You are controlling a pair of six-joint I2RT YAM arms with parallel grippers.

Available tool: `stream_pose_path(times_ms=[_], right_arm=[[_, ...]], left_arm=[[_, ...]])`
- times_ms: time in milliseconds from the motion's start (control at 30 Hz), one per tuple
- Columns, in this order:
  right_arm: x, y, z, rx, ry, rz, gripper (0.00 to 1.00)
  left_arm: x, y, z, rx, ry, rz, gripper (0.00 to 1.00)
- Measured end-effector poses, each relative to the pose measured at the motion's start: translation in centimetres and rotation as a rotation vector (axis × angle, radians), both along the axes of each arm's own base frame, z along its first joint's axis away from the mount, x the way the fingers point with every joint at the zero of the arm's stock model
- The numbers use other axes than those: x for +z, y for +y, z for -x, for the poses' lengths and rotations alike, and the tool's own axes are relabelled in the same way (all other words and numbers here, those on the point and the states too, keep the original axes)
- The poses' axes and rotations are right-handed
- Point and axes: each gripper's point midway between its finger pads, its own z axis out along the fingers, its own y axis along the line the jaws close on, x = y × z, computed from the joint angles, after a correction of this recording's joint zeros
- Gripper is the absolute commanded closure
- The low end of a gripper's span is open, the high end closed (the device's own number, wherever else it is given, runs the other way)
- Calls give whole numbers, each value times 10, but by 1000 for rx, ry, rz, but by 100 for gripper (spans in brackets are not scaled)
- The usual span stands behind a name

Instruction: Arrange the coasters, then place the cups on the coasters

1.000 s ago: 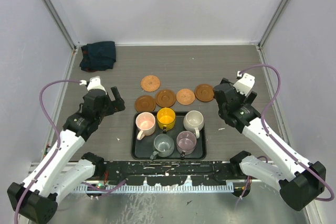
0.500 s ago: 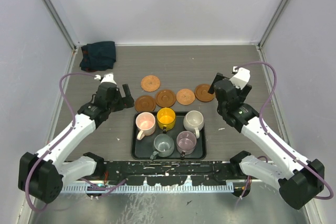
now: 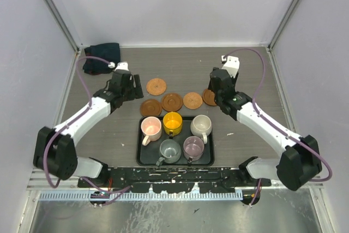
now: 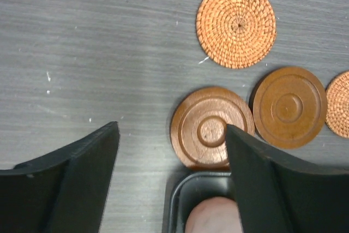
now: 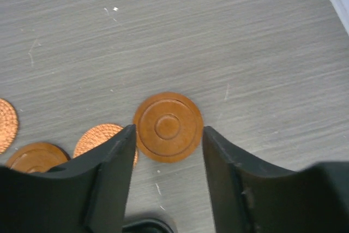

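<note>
Five coasters lie in a loose row behind the black tray (image 3: 143, 159): a woven one (image 3: 156, 86), two wooden ones (image 3: 150, 107) (image 3: 172, 102), another woven one (image 3: 192, 100), and a wooden one (image 3: 210, 97) at the right end. My left gripper (image 4: 172, 135) is open above the table by the left wooden coaster (image 4: 210, 126), its right finger overlapping that disc's edge. My right gripper (image 5: 169, 132) is open with a finger on either side of the right-end wooden coaster (image 5: 168, 126). Pink (image 3: 151, 128), yellow (image 3: 172, 123), cream (image 3: 201, 125), grey-teal (image 3: 169, 150) and mauve (image 3: 193, 146) cups stand on the tray.
A dark blue cloth (image 3: 102, 57) lies bunched in the back left corner. Pale walls close in the table on the left, back and right. The tray's back-left corner shows between my left gripper's fingers in the wrist view.
Both arms have reached back and inward. The left gripper came near the left wooden coaster and the right over the right-end one. Both sets of jaws have narrowed.
</note>
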Motion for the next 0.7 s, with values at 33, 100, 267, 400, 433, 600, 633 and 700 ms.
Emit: stream_pose_path(times_ms=[33,100,267,400,433,600,633,700], right_arm=[[1,3,-4,9,0,3,53],[3,12,-15,30,4,5,60],[-10,31,-37,89,65,21,87],[-34,44,-52,133,141,22,99],[-42,48,-54,147,165,20,99],[-78,62,-54,206,286,14,99],[-84,65,-53,217,309,10,99],[-95,70,-51,238,349,0,99]], left_arm=[[-2,-2,-6,-3,6,-5,40],[-5,-9,-20,-17,22,-17,56],[-14,-30,-56,-65,53,-24,81],[-24,-44,-74,-108,82,-24,93],[-26,-48,-80,-123,92,-27,96],[-36,-61,-95,-169,120,-29,100],[-38,-63,-96,-177,129,-26,100],[-43,-66,-96,-192,148,-22,100]])
